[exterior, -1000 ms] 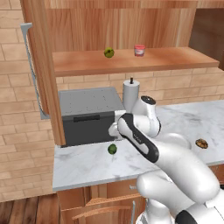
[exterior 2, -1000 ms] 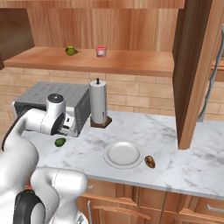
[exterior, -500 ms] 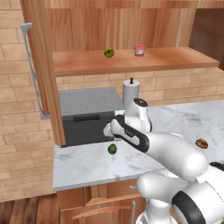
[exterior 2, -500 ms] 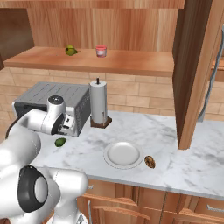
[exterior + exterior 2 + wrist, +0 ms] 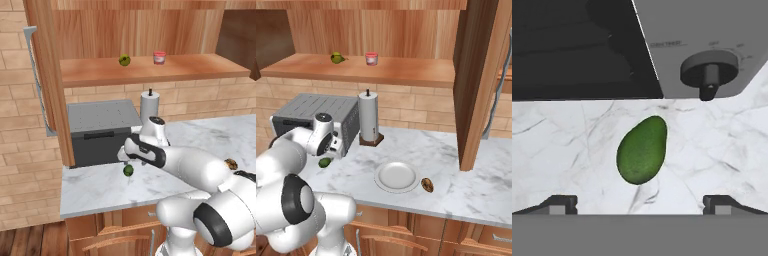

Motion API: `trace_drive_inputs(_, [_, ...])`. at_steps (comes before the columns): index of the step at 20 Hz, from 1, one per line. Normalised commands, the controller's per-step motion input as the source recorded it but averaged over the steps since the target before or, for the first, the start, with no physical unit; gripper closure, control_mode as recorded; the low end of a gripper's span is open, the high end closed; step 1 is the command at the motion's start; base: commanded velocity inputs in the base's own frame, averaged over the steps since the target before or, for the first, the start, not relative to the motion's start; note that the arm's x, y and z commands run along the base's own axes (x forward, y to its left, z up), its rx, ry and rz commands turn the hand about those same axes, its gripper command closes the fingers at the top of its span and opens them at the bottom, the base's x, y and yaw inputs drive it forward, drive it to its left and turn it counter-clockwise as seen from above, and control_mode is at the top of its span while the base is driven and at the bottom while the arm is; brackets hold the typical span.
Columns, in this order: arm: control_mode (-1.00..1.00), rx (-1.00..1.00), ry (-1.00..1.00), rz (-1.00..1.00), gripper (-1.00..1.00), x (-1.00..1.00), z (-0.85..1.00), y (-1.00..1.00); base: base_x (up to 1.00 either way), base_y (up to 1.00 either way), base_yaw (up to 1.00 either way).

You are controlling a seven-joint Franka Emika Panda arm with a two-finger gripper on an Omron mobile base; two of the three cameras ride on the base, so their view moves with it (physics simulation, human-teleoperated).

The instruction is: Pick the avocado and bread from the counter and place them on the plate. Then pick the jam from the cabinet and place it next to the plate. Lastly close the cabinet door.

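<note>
The two-finger gripper [image 5: 640,204] hangs over the left part of the white-grey veined marble counter [image 5: 100,187], its dark fingertips [image 5: 559,204] set wide apart with nothing between them. Just beyond them lies the small dark green avocado [image 5: 641,149], resting on the marble in line with the gap between the tips and clear of both. From the base cameras the avocado [image 5: 128,170] sits near the front of the grey toaster oven [image 5: 102,131], whose round knob [image 5: 708,73] faces it. To the right of the oven stands the white paper-towel roll [image 5: 368,117] on its dark base. Nearer and further right lies the flat round white plate [image 5: 397,176], bare, with the small tan-brown bread [image 5: 427,185] just beside its right rim. Above, on the shelf of the reddish-brown wooden cabinet [image 5: 406,72], the small red jam jar [image 5: 371,58] stands to the right of a yellower-green round fruit [image 5: 336,58]. The cabinet door [image 5: 479,75] stands open at the right.
</note>
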Motion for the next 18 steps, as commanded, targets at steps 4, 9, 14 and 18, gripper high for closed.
trace_drive_inputs(4, [-1.00, 0.00, 0.04, 0.00, -1.00, 0.01, -0.27, 0.00, 0.00, 0.00, 0.00])
trace_drive_inputs(9, [-1.00, -0.01, 0.00, -0.01, -1.00, 0.08, -0.14, 0.00, 0.00, 0.00, 0.00])
trace_drive_inputs(14, [-1.00, -0.01, 0.00, -0.01, -1.00, 0.09, -0.11, 0.03, 0.00, 0.00, 0.00])
trace_drive_inputs(18, [-1.00, 0.00, 0.00, -0.01, -1.00, 0.06, -0.14, 0.07, 0.00, 0.00, 0.00])
